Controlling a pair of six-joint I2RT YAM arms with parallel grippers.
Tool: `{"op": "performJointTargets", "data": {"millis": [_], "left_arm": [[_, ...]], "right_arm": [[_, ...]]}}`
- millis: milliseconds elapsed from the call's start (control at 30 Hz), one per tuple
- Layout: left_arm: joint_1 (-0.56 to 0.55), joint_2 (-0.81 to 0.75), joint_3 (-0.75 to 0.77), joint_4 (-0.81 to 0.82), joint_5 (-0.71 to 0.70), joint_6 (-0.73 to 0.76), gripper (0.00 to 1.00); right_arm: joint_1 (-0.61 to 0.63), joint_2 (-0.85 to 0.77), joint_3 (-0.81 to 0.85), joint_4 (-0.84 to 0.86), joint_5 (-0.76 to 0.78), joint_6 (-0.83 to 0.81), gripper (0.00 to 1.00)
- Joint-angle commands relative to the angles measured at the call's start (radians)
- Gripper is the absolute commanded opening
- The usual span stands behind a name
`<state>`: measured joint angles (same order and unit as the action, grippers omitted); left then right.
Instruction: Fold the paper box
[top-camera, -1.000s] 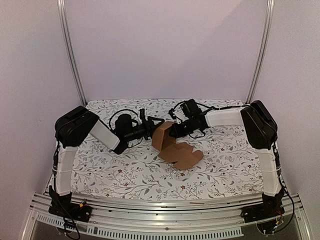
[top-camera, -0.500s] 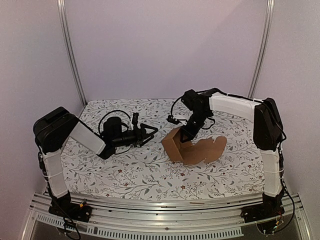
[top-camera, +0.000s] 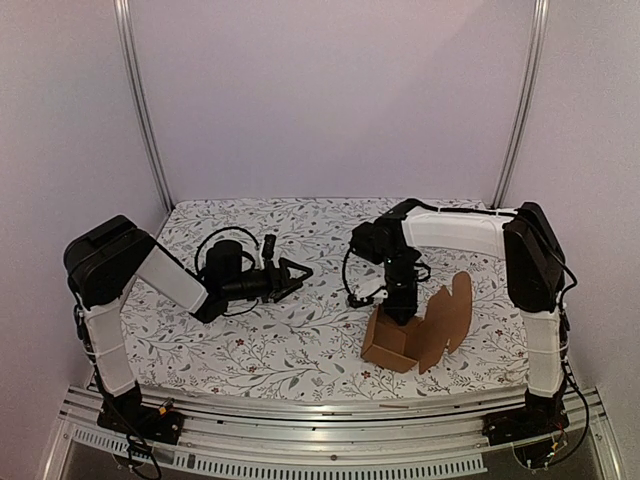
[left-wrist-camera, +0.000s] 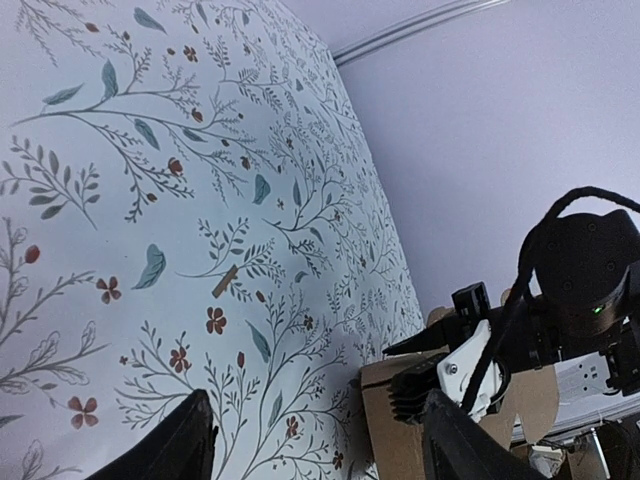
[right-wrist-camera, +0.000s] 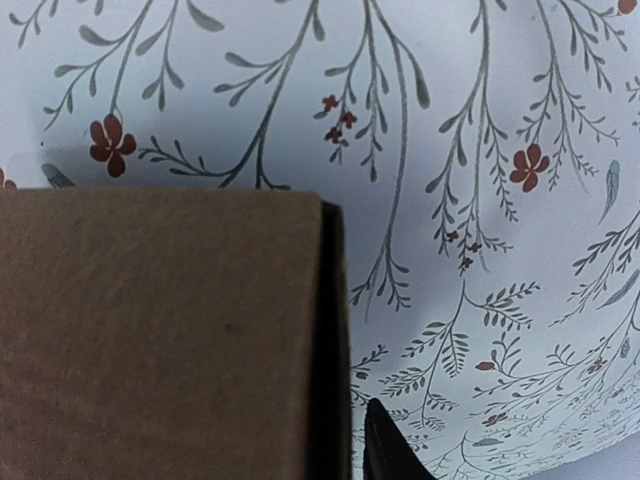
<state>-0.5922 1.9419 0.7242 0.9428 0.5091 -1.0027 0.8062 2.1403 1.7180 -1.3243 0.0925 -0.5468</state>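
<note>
The paper box (top-camera: 395, 348) sits at the near right of my flowered table (top-camera: 250, 345) with a flap raised on its right, my right claw (top-camera: 400, 308) points down at its far edge, grip impossible to tell, and farther left my left claw (top-camera: 298, 274) hovers, fingers wide apart.

Plain brown cardboard box panel (right-wrist-camera: 150, 330) filling my lower-left view, dark shadowed gap along its right edge, white floral-printed tablecloth (right-wrist-camera: 480, 150) beyond, my black fingertip (right-wrist-camera: 385, 450) just beside it.

Floral cloth (top-camera: 300, 335) separates left hand (top-camera: 298, 272) from paper box (top-camera: 392, 348); right hand (top-camera: 400, 316) blocks its top.
</note>
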Motion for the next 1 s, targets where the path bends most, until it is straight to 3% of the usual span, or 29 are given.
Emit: {"op": "performJointTargets", "data": {"millis": [0, 333, 967], "left_arm": [[0.01, -0.017, -0.015, -0.004, 0.009, 0.021, 0.71], [0.001, 0.008, -0.03, 0.042, 0.016, 0.006, 0.7], [-0.007, 0.113, -0.066, 0.211, 0.034, -0.059, 0.69]], "right_arm": [[-0.009, -0.091, -0.061, 0.021, -0.015, 0.001, 0.26], [-0.009, -0.152, -0.166, 0.208, -0.169, 0.052, 0.28], [0.004, -0.08, -0.22, 0.281, -0.113, 0.08, 0.27]]}}
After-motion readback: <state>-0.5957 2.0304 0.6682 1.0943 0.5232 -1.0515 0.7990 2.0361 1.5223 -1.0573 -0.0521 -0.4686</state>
